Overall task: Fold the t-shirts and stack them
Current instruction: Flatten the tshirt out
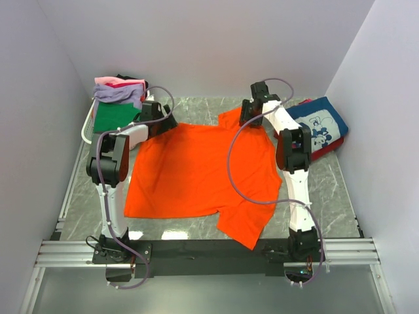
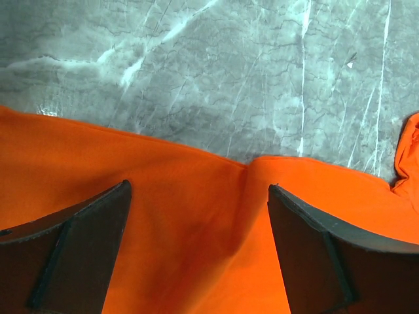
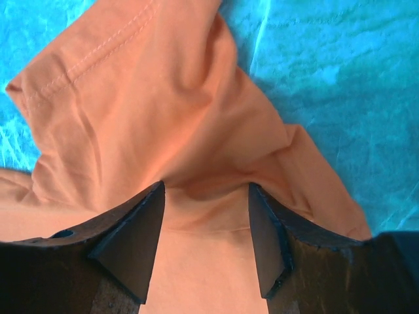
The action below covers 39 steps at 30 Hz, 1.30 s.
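Observation:
A bright orange t-shirt (image 1: 200,170) lies spread on the marble table. My left gripper (image 1: 163,122) is at its far left corner. In the left wrist view it (image 2: 198,190) is wide open, with the shirt's far edge (image 2: 196,222) lying flat under the fingers. My right gripper (image 1: 249,115) is at the far right sleeve. In the right wrist view it (image 3: 204,190) is open with a narrower gap, its fingertips (image 3: 147,216) pressed on the orange cloth (image 3: 157,98), which bunches up just beyond them. A navy cartoon-print tee (image 1: 321,123) lies folded on a red one at the back right.
A white slatted basket (image 1: 88,127) at the back left holds green (image 1: 114,118), lavender (image 1: 121,95), pink and dark tees. Grey walls close in the table on three sides. Bare marble (image 2: 229,72) shows beyond the shirt's far edge.

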Tool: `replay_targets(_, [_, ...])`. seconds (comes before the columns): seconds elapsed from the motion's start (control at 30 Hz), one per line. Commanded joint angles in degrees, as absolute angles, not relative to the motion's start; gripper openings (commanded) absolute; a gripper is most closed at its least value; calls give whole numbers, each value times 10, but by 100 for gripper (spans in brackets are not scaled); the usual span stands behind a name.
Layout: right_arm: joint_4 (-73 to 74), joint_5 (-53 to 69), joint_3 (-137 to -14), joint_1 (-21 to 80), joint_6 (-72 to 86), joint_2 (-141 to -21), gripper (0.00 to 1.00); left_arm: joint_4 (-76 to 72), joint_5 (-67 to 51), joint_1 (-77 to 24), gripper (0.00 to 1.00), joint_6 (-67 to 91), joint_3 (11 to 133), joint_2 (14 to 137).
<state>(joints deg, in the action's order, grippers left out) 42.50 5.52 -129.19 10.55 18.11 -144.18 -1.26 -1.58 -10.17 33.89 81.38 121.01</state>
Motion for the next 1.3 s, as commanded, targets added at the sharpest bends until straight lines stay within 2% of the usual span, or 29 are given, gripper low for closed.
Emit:
replay_targets(0.0, [365, 72, -1247, 102, 161, -1370, 61, -3, -4, -99, 91, 338, 845, 1212])
replay_targets(0.17, [293, 50, -1142, 102, 151, -1242, 62, -10, -16, -105, 91, 333, 853, 1196])
replay_targets(0.33, [284, 7, -1080, 101, 133, -1187, 63, -6, -21, -127, 91, 323, 860, 1179])
replay_targets(0.8, [339, -83, -1179, 89, 90, -1318, 64, -11, -27, -154, 91, 326, 797, 1165])
replay_targets(1.27, [368, -63, -1189, 77, 73, -1356, 63, -13, -35, -154, 91, 324, 772, 1148])
